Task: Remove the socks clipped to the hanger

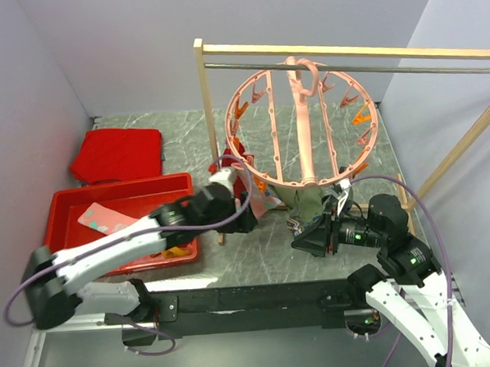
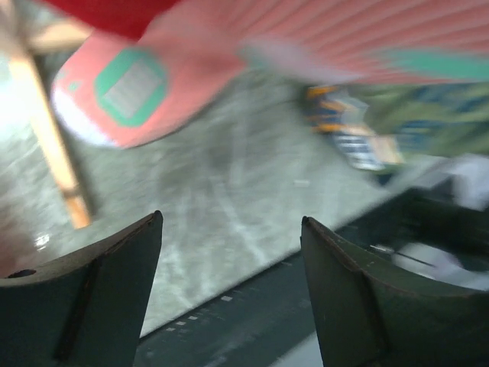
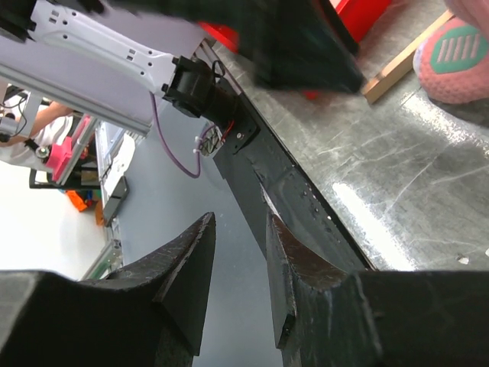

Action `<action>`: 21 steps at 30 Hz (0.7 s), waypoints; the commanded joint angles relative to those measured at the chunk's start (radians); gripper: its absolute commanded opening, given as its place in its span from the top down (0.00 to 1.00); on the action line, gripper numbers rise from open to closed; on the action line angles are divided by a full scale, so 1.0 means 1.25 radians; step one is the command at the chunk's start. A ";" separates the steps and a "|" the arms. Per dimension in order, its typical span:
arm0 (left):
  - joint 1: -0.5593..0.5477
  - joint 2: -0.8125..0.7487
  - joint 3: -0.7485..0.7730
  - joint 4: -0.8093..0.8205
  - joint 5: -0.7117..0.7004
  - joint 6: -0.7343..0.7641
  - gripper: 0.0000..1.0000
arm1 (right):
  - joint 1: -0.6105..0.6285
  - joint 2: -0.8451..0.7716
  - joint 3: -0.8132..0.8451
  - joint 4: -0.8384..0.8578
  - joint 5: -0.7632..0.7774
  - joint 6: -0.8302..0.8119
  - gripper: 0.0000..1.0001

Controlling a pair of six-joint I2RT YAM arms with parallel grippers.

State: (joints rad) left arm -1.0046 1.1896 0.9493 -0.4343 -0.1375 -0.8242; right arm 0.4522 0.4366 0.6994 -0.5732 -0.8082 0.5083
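The salmon-pink round hanger [image 1: 301, 131] hangs by its hook from a metal rail. Socks hang at its lower rim: a pink sock with teal marks [image 1: 263, 201] and a dark olive one [image 1: 302, 202]. My left gripper [image 1: 245, 219] is just left of and below the pink sock. In the left wrist view this gripper [image 2: 231, 220] is open and empty, with the pink sock's toe [image 2: 114, 88] above its fingers. My right gripper [image 1: 301, 240] points left at the table's front edge, below the olive sock. Its jaws [image 3: 241, 218] are open on nothing, and the pink toe [image 3: 458, 53] lies far off.
A red tray [image 1: 73, 205] at the left holds a pink sock [image 1: 103, 216] and a yellow one [image 1: 176, 251]. A flat red slab [image 1: 118, 153] lies behind it. The wooden rack's post [image 1: 202, 112] stands between the tray and the hanger, and its rail [image 1: 403, 64] carries the hook.
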 commanded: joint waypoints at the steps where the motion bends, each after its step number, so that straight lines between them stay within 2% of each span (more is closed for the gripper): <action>1: -0.030 0.089 0.025 -0.069 -0.139 -0.059 0.25 | 0.004 -0.012 0.011 0.017 0.006 0.003 0.60; 4: -0.028 0.101 -0.013 -0.017 -0.146 -0.054 0.26 | 0.004 -0.014 0.015 0.003 0.006 -0.003 0.60; 9: -0.023 0.111 -0.070 0.082 -0.131 -0.084 0.23 | 0.004 -0.020 0.022 -0.019 0.012 -0.012 0.60; 13: -0.023 0.061 -0.142 0.128 -0.139 -0.136 0.36 | 0.005 -0.031 0.026 -0.031 0.018 -0.011 0.60; 18: -0.023 -0.039 -0.219 0.165 -0.186 -0.185 0.41 | 0.004 -0.035 0.023 -0.032 0.018 -0.015 0.60; 20: -0.023 -0.061 -0.230 0.165 -0.200 -0.218 0.45 | 0.005 -0.034 0.021 -0.026 0.016 -0.013 0.60; 21: -0.020 -0.060 -0.235 0.152 -0.205 -0.231 0.50 | 0.005 -0.033 0.020 -0.023 0.015 -0.013 0.60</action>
State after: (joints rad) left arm -1.0363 1.1633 0.6712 -0.3019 -0.3271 -1.0203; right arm 0.4522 0.4011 0.7002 -0.6228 -0.7967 0.5037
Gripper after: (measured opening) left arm 0.558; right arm 0.402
